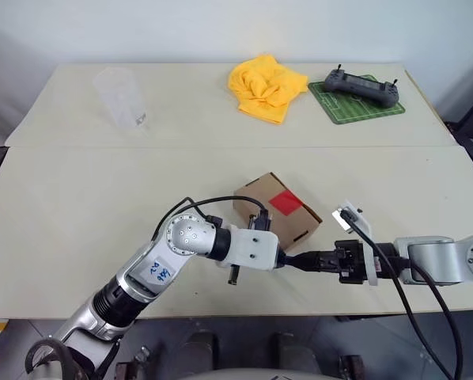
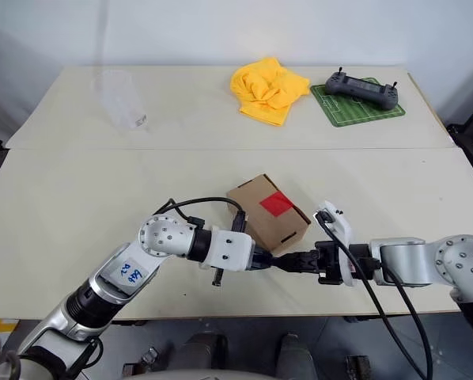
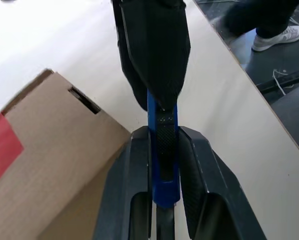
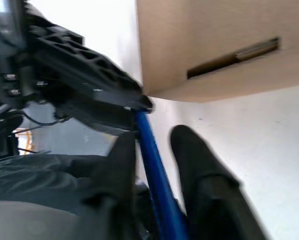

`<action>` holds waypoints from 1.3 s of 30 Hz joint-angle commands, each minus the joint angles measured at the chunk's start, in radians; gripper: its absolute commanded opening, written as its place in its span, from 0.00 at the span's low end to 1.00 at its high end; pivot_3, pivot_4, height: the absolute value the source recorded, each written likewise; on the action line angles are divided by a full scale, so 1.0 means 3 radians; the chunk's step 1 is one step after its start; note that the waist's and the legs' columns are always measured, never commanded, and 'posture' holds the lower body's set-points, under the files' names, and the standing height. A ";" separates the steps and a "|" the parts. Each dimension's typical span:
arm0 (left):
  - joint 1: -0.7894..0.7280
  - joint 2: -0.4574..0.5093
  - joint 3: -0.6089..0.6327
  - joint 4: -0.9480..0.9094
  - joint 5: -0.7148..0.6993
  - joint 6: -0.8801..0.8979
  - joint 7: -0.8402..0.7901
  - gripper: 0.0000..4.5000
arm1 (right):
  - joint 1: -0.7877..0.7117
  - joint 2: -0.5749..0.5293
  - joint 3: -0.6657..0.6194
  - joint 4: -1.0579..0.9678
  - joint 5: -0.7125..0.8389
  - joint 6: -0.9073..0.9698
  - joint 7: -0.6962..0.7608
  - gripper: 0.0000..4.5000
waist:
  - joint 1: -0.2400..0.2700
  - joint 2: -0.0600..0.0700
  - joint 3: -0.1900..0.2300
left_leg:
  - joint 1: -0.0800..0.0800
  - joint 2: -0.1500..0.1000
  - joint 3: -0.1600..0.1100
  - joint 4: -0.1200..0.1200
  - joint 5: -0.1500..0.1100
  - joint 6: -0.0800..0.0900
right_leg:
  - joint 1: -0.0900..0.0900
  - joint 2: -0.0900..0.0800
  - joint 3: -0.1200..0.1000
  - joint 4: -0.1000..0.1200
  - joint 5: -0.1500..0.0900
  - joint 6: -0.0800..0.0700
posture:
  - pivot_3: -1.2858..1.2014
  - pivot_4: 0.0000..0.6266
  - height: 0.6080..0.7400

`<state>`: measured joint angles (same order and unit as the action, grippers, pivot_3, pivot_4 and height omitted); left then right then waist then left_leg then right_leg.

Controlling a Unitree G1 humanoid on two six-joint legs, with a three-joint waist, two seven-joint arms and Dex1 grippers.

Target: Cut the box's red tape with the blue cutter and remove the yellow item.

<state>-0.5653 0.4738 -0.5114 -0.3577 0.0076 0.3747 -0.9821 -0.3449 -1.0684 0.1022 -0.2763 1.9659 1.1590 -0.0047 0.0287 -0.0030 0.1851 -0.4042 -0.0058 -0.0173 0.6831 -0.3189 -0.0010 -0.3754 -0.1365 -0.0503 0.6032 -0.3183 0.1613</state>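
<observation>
The box (image 1: 262, 198), brown cardboard with slot cut-outs, sits shut near the table's front edge, and the red tape (image 1: 285, 203) lies on its top. Just in front of the box my two grippers meet tip to tip. My left gripper (image 3: 162, 131) is shut on the blue cutter (image 3: 162, 150), a slim blue stick that runs between its fingers. My right gripper (image 4: 157, 135) comes from the opposite side, closing on the cutter's (image 4: 154, 170) other end, close to the box's (image 4: 214, 40) lower corner. The yellow item is hidden.
At the back of the table lie a crumpled yellow cloth (image 1: 266, 87) and a black controller (image 1: 361, 85) on a green mat (image 1: 343, 108). A clear plastic cup (image 1: 119, 99) stands at the back left. The table's front edge (image 1: 221, 315) is just nearer to me than my hands.
</observation>
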 commanded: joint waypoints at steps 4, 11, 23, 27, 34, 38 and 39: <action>-0.0064 -0.0082 0.0092 -0.0123 -0.0080 -0.0030 0.0013 0.56 | -0.0008 -0.0100 -0.0117 -0.0042 0.0021 0.0103 0.0227 0.02 | -0.0003 0.0001 0.0000 | 0.0000 0.0000 0.0000 0.0000 0.0000 0.0000 | 0.0000 -0.0001 0.0000 0.0000 0.0000 0.0000 | 0.52 0.24 1.00; -0.0073 -0.0071 0.0139 -0.0096 -0.0090 -0.0073 0.0026 1.00 | -0.0010 -0.0172 -0.0132 -0.0002 0.0021 0.0125 0.0323 0.02 | -0.0002 0.0001 0.0000 | 0.0001 -0.0001 0.0000 0.0000 0.0001 -0.0001 | 0.0000 0.0002 0.0000 0.0003 0.0000 0.0000 | 0.52 0.24 1.00; 0.0642 0.0400 0.1092 -0.0501 -0.0979 -0.0024 -0.0209 1.00 | 0.0406 -0.0925 -0.1140 0.0116 0.0021 0.0399 0.1323 0.02 | -0.0002 0.0014 0.0003 | 0.0001 0.0004 0.0000 0.0000 0.0000 -0.0001 | -0.0001 0.0001 0.0000 0.0002 0.0001 -0.0001 | 0.52 0.24 1.00; 0.0977 0.0623 0.1561 -0.0454 -0.1493 0.0242 -0.0329 0.96 | 0.0782 -0.1092 -0.1803 0.0132 0.0021 0.0505 0.1451 0.02 | 0.0000 0.0015 0.0004 | 0.0001 0.0004 0.0001 0.0000 0.0000 0.0000 | -0.0001 0.0000 0.0000 0.0004 0.0001 -0.0001 | 0.52 0.24 1.00; 0.0986 0.0747 0.2077 0.0155 -0.1841 0.0193 -0.0441 0.57 | 0.1256 -0.0979 -0.2770 0.0028 -0.0061 0.0484 0.0977 0.02 | 0.0018 0.0016 0.0004 | 0.0004 0.0001 0.0005 0.0000 0.0001 -0.0001 | 0.0000 0.0001 0.0001 0.0007 0.0001 -0.0002 | 0.52 0.24 1.00; 0.0281 0.0438 0.1895 0.0553 -0.1882 0.0338 -0.0297 0.30 | 0.1254 -0.0843 -0.2916 -0.0158 -0.0480 0.0342 0.0878 0.02 | 0.0077 0.0014 0.0004 | 0.0003 -0.0005 0.0005 0.0002 0.0003 0.0000 | 0.0000 0.0003 0.0002 0.0009 0.0002 -0.0002 | 0.52 0.24 1.00; 0.0110 0.0340 0.1792 0.0636 -0.1835 0.0359 -0.0278 0.23 | 0.1185 -0.0825 -0.2843 -0.0186 -0.0460 0.0226 0.0804 0.02 | 0.0081 0.0014 0.0004 | 0.0002 -0.0012 0.0005 0.0003 0.0004 -0.0001 | 0.0000 0.0005 0.0002 0.0010 0.0004 -0.0001 | 0.52 0.24 1.00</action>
<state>-0.4978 0.5947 0.0571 -0.1723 -0.5248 0.4752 -1.0745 0.0351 -1.3227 -0.7290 -0.3095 1.8327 1.2748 0.2554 0.0531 0.0012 0.1862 -0.4041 -0.0100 -0.0156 0.6840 -0.3174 -0.0011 -0.3759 -0.1350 -0.0489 0.6060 -0.3168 0.1616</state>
